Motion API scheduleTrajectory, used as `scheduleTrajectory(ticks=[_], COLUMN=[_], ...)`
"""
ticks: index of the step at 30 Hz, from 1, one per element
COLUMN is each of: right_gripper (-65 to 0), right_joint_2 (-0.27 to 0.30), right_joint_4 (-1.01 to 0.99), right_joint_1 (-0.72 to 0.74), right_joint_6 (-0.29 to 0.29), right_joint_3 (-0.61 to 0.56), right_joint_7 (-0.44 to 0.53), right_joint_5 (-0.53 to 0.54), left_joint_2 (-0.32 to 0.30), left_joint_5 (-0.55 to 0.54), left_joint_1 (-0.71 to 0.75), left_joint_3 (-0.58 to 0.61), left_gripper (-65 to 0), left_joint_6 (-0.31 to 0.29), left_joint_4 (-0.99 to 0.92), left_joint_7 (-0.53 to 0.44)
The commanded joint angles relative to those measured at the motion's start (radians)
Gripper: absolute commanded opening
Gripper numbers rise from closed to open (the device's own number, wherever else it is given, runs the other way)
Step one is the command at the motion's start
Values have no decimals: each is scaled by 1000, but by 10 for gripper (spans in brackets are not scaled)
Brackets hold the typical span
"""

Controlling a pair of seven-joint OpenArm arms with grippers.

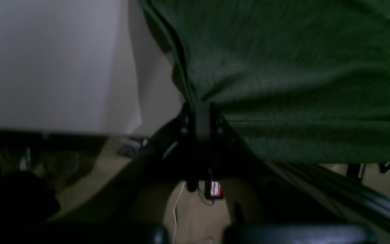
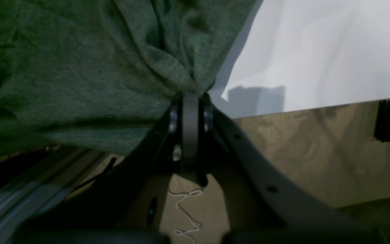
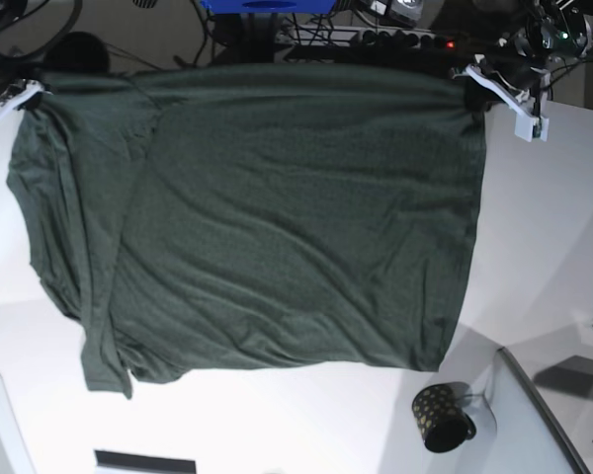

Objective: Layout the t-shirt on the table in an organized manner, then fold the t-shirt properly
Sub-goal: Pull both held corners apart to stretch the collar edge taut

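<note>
On table (image 3: 544, 227), t-shirt (image 3: 277, 217) spread; L tool (image 1: 201, 108) & R tool (image 2: 191, 96) each pinch a corner.

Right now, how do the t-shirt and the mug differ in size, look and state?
The t-shirt is plain dark green and far bigger, spread over most of the table; the mug is small, dark with gold dots, near the shirt's lower corner. The shirt is pinched at two corners by the left gripper and right gripper; the mug stands free, untouched. Both rest on the white table.
</note>
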Motion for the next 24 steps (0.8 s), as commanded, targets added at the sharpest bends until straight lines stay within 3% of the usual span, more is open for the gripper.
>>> scheduleTrajectory(ticks=[1, 13, 19, 24], right_gripper=[-648, -648, -648, -648], right_joint_2=[15, 20, 21, 55], right_joint_4=[20, 25, 25, 25], right_joint_1=[9, 31, 52, 80], right_joint_6=[-2, -2, -2, -2], right_joint_3=[2, -121, -124, -124], right_joint_7=[0, -32, -33, -73], right_joint_5=[5, 4, 4, 4], left_joint_2=[-8, -6, -6, -8], left_joint_5=[-8, -15, -17, -17], left_joint_1=[1, -2, -23, -66], left_joint_3=[-6, -4, -6, -6], left_gripper=[-650, -650, -650, -650], left_joint_6=[-6, -6, -6, -6], left_joint_4=[20, 20, 19, 11], left_joint_7=[-11, -11, -11, 31])
